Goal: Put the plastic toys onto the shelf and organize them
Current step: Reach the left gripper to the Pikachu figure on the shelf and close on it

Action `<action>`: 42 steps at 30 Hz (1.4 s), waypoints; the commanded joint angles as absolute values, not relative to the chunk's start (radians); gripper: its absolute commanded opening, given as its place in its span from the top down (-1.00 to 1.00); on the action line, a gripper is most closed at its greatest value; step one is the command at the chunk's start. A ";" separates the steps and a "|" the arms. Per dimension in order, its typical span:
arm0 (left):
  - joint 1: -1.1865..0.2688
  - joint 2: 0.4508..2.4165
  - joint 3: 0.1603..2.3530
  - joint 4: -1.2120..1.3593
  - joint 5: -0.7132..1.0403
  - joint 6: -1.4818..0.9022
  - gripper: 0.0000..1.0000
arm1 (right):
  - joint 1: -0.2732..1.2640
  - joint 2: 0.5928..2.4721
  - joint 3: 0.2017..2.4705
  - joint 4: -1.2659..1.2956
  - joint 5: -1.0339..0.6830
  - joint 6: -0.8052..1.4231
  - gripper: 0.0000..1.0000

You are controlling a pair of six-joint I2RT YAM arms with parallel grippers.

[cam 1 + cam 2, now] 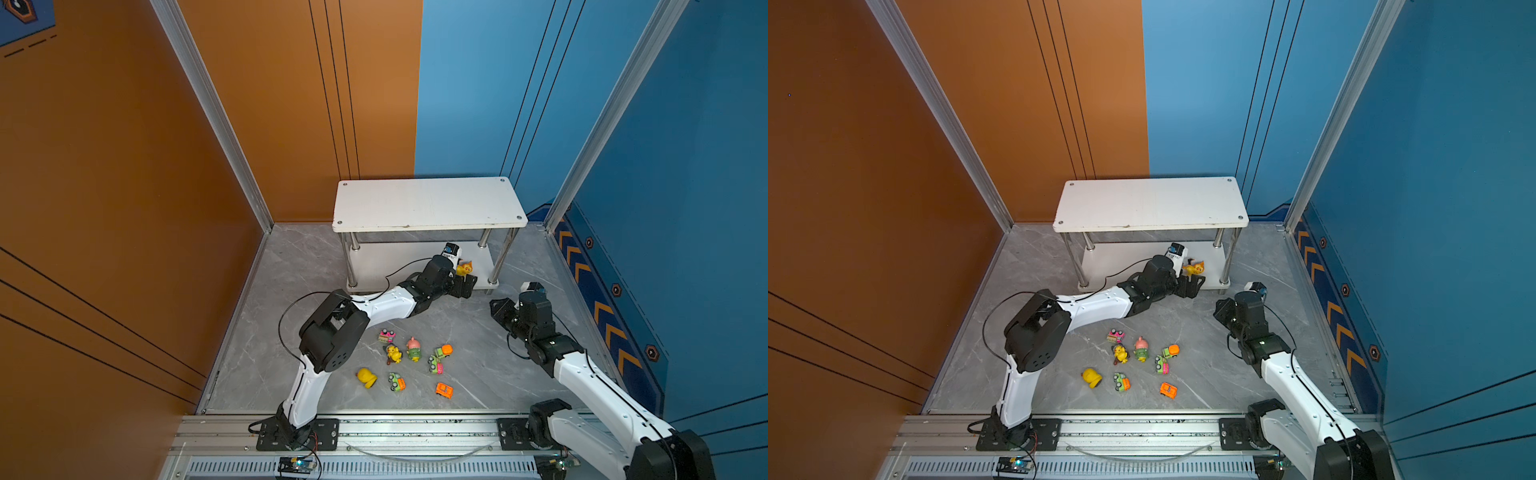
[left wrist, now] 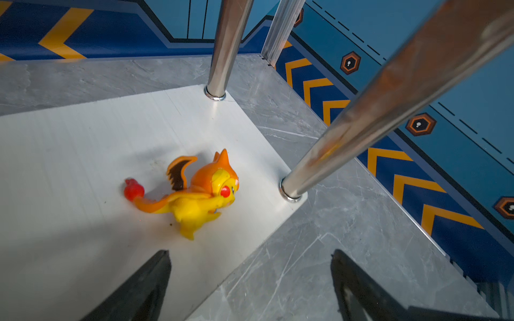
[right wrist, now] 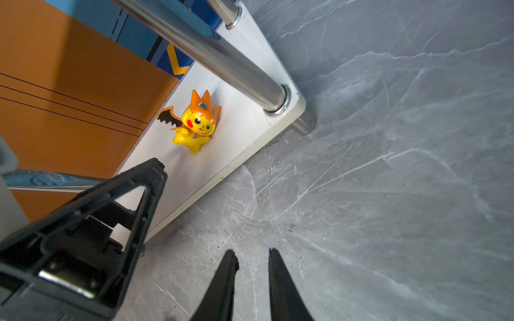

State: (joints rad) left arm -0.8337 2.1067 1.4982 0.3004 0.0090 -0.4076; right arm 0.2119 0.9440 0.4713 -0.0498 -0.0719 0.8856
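Note:
The shelf stands at the back, and its top board is bare. A yellow and orange winged figurine stands upright on the lower board, near the front right chrome leg. My left gripper is open just in front of the figurine, at the board's front edge, holding nothing. My right gripper hangs over the floor to the right of the shelf. Its jaws stand a narrow gap apart with nothing between them. Several other plastic toys lie loose on the floor.
The floor cluster holds a pink car, a yellow figurine, a yellow duck-like toy, green cars and an orange car. Orange and blue walls close in the grey marble floor.

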 commanded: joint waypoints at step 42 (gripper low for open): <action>-0.828 2.133 1.592 0.225 -0.062 -0.297 0.03 | 0.163 0.898 0.454 -0.085 -0.246 0.854 0.45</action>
